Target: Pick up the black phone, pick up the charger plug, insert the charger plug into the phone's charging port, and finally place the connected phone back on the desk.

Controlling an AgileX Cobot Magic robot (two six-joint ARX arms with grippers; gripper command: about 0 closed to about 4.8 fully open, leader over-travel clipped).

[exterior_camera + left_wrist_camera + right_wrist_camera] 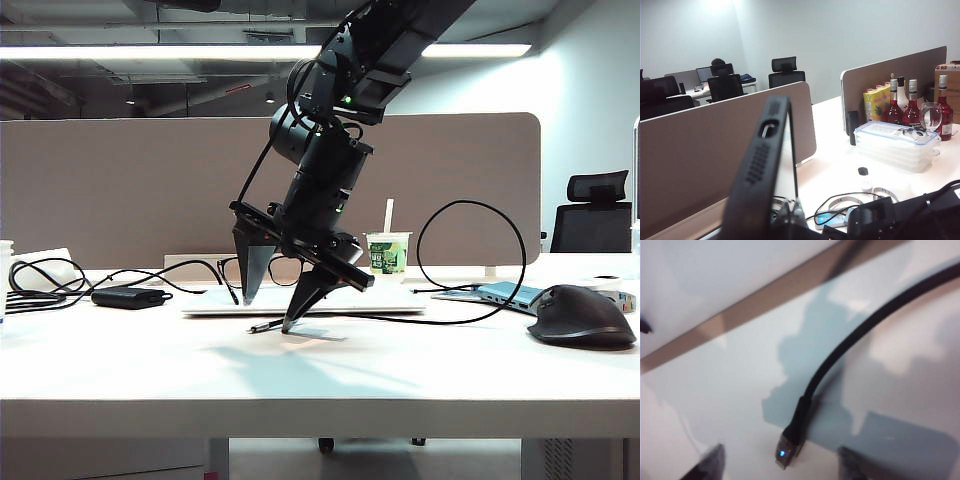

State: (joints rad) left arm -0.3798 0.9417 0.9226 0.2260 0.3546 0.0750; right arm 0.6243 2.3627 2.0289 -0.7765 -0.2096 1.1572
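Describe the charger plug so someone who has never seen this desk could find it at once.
On the white desk, look under the right gripper, whose open fingers point down in front of a flat white slab. The charger plug lies between the fingertips: a small metal tip ending a thin black looping cable, unlike the thicker cable bundle at far left.

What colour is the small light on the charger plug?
Blue; the charger plug shows it best in the right wrist view.
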